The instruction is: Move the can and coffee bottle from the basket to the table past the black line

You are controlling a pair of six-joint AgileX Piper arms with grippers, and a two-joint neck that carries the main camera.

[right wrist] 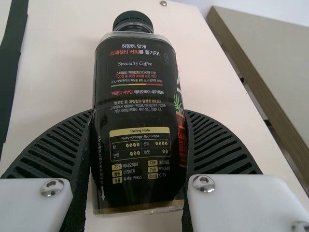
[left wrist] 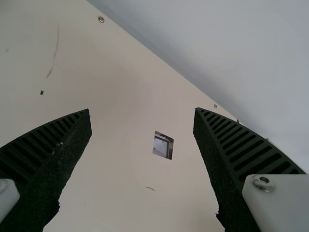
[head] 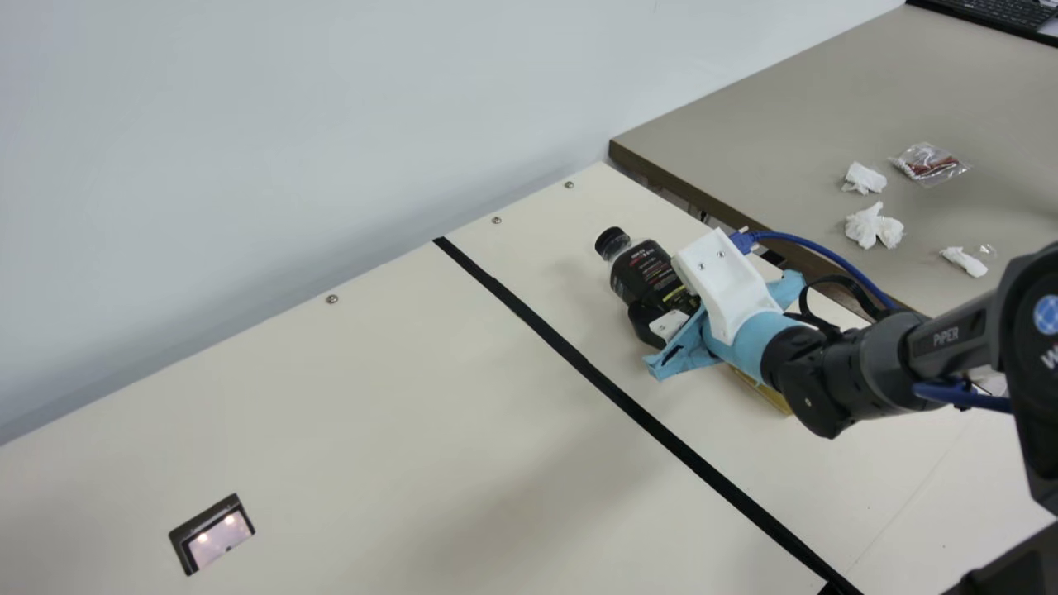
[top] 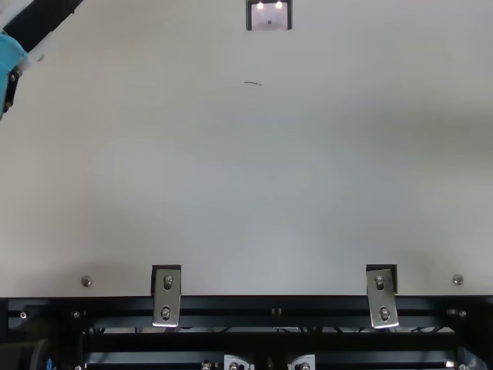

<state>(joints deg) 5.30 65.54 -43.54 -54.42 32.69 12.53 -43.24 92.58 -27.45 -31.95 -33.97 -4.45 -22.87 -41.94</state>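
In the main view a cream table [head: 397, 413] runs along a pale wall [head: 289, 149], with a black line [head: 579, 361] stretching from the wall side toward the near edge. Small screws dot the tabletop beside the wall, and a square opening [head: 190, 529] is set into the surface. Past the line, on the side toward a grey-brown desk [head: 769, 124], is the coffee bottle [head: 649, 268], dark with a black cap. The right gripper [head: 660, 304] has its ribbed fingers closed on either side of the bottle; whether the base touches the table I cannot tell. Something yellow [head: 777, 399] lies below that arm, mostly hidden.

On the desk are crumpled tissues [head: 874, 226], a clear packet [head: 930, 164] and, at its far corner, a keyboard [head: 1004, 10].

The left gripper [top: 40, 21] is partly in the top view's upper left corner; in its wrist view the fingers stand wide apart over the tabletop. A black rail frame [top: 269, 303] with metal brackets [top: 166, 297] crosses the bottom of the top view.
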